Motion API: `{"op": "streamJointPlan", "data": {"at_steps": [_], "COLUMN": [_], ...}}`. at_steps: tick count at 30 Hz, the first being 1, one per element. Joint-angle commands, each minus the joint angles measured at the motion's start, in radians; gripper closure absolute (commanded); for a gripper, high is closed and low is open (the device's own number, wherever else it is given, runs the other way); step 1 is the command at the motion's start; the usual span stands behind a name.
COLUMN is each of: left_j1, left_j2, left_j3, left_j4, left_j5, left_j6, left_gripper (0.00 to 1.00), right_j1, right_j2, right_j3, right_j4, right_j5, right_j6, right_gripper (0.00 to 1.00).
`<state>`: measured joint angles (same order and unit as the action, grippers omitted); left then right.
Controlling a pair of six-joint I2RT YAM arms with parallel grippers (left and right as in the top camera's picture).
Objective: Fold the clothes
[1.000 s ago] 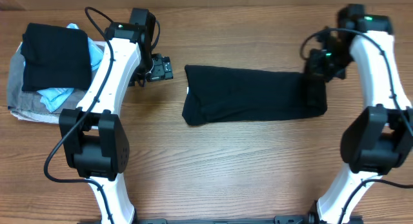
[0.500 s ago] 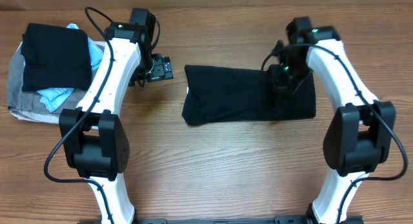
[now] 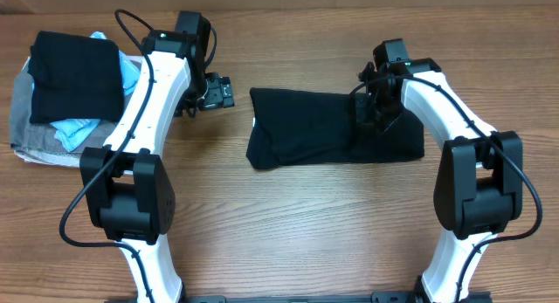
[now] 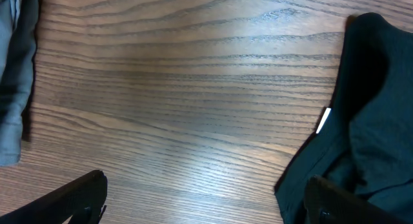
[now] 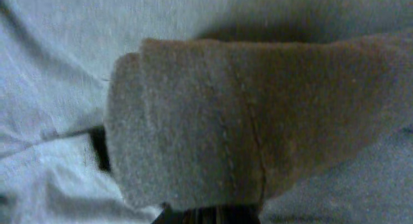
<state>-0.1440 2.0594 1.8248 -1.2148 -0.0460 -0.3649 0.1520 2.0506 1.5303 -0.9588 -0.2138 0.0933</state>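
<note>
The clothes, a black T-shirt [image 3: 301, 133], lie as a long strip across the middle of the table. A small white label [image 4: 323, 119] shows at its left end. My right gripper [image 3: 372, 120] is over the strip's right part, shut on a fold of the fabric [image 5: 193, 121] that fills the right wrist view. The jaws [image 5: 206, 215] barely show under the cloth. My left gripper [image 3: 218, 93] hovers just left of the shirt, open. Its dark fingertips [image 4: 84, 192] stand wide apart over bare wood, the right one over the shirt's edge [image 4: 361, 121].
A pile of garments sits at the table's far left. It holds a folded black piece [image 3: 74, 76], a light-blue one [image 3: 79, 128] and a grey one [image 3: 35, 141]. The grey cloth's edge [image 4: 13, 88] shows in the left wrist view.
My right gripper has travelled left from the strip's right end, carrying that end over the shirt, so the strip is shorter. The left arm has not moved.
</note>
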Motion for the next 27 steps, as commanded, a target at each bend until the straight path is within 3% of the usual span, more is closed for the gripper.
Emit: {"op": "streamJointPlan", "data": {"at_steps": [1,3,4,8,14,24,25,27], "left_j1": [0.0,0.0,0.0,0.0,0.0,0.0,0.0,0.0], "left_j2": [-0.004,-0.004,-0.004,-0.004,-0.004,-0.004,-0.004,-0.004], "left_j3": [-0.005,-0.005,-0.005,-0.005,-0.005,-0.005,-0.005,-0.005], "left_j4": [0.0,0.0,0.0,0.0,0.0,0.0,0.0,0.0], "left_j5": [-0.006,-0.006,-0.006,-0.006,-0.006,-0.006,-0.006,-0.006], "left_j6": [-0.01,-0.01,-0.01,-0.01,-0.01,-0.01,-0.01,-0.01], "left_gripper": [0.0,0.0,0.0,0.0,0.0,0.0,0.0,0.0], "right_j1": [0.002,0.002,0.002,0.001,-0.059,-0.154,-0.153,-0.149], "right_j2": [-0.042,-0.042,-0.042,-0.042,-0.064,-0.129,-0.129,-0.126], "right_j3": [-0.007,-0.007,-0.007,-0.006,0.045,0.039,0.034,0.025], "right_j4": [0.012,0.006,0.004,0.027,0.005,-0.127,-0.128,-0.124], "right_j5": [-0.016,-0.016,-0.018,-0.108,-0.343,-0.295,-0.291,-0.272], "right_j6": [0.042,0.042,0.042,0.002,-0.068,-0.068,-0.068,-0.067], "right_gripper": [0.92,0.6,0.5,0.34,0.34,0.36,0.41,0.8]}}
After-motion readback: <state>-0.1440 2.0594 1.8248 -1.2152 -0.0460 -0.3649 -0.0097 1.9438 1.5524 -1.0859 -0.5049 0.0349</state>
